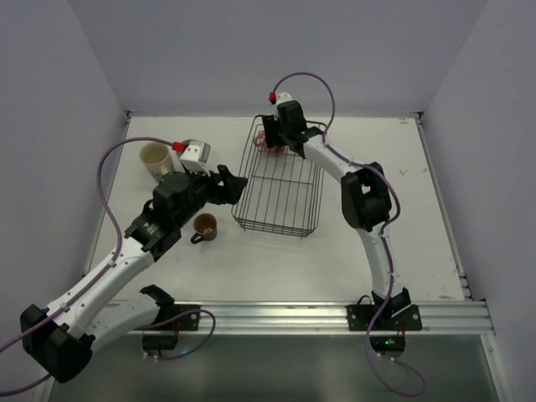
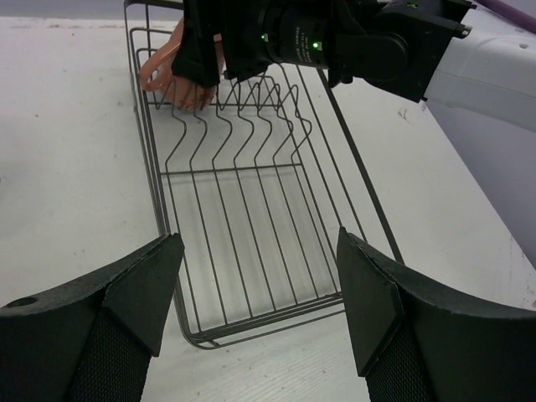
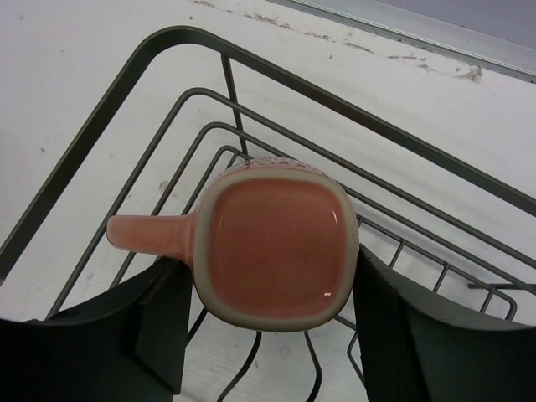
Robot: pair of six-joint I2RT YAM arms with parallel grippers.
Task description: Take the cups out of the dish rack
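Pink mug [image 3: 276, 251] sits in the far left corner of the rack [image 1: 280, 197], wedged among the wire tines, handle pointing out toward the rack's left wall. It looks mouth-down, flat base toward the wrist camera, which is how a cup drains. Right arm reaches across the rack from its own side and comes at the mug from above. Right fingers [image 3: 142, 335] are closed against two opposite sides of the body with no gap showing either side. The handle is left free outside the grip, likely so the pads meet the flatter walls rather than the loop. Mug is not yet lifted; its lower edge is down between the wires. No other cup shows in the rack. Left fingers [image 2: 117, 318] are spread wide and empty, hanging just beside the rack's left wall and aimed along its floor, well apart from the mug. That reads as waiting out of the right arm's way. On the surface [image 1: 402, 226] left of the rack stand the tumbler [image 1: 156, 159], upright, and the black mug [image 1: 203, 226], both outside the wire. Judgement: step in hand is the grasp-and-lift of the pink mug. A straight pull up is needed to clear tines and rim, or the handle may snag a wire.
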